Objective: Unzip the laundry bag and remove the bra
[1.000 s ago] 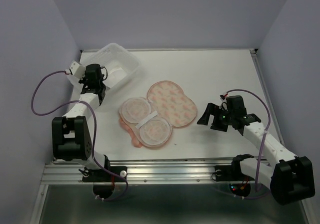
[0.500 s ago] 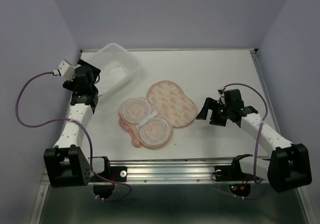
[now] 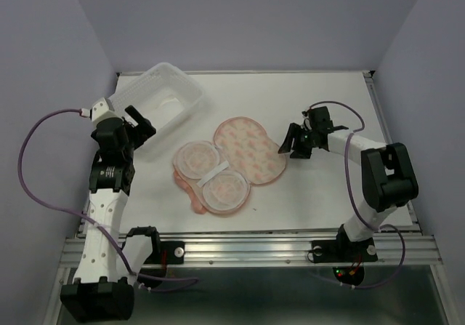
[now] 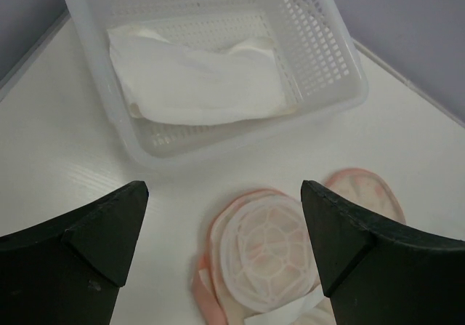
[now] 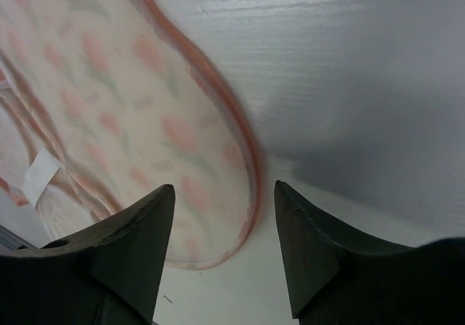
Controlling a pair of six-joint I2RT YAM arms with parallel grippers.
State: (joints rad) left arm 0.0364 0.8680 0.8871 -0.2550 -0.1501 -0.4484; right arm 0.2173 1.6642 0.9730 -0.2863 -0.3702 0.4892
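two halves of the laundry bag (image 3: pixel 247 150) lie spread open on the surface (image 3: pixel 312 194). the left wrist view alone shows the bra (image 4: pixel 196 85) plainly, folded white cloth inside the basket (image 4: pixel 320 41) beyond the bag's left end. a white tag (image 3: pixel 214 174) crosses the mesh half, its print unreadable. the left pincer (image 4: pixel 221 190) hangs wide and holds nothing, left of the bag. the right pincer (image 5: pixel 223 190), narrower, straddles the bag's pink right rim without touching it.

**Peanut-shaped, cream-peach padded laundry bag (image 3: pixel 251 150) lay unzipped; soft white fabric bra (image 4: pixel 196 85) lay in the white perforated plastic basket (image 4: pixel 327 56).**
The bag was spread flat mid-table, with its orange-pink printed, pink-edged flap to the right. Two pale round mesh-lined domes lay to the left. The bra lay loosely folded on the basket's floor.
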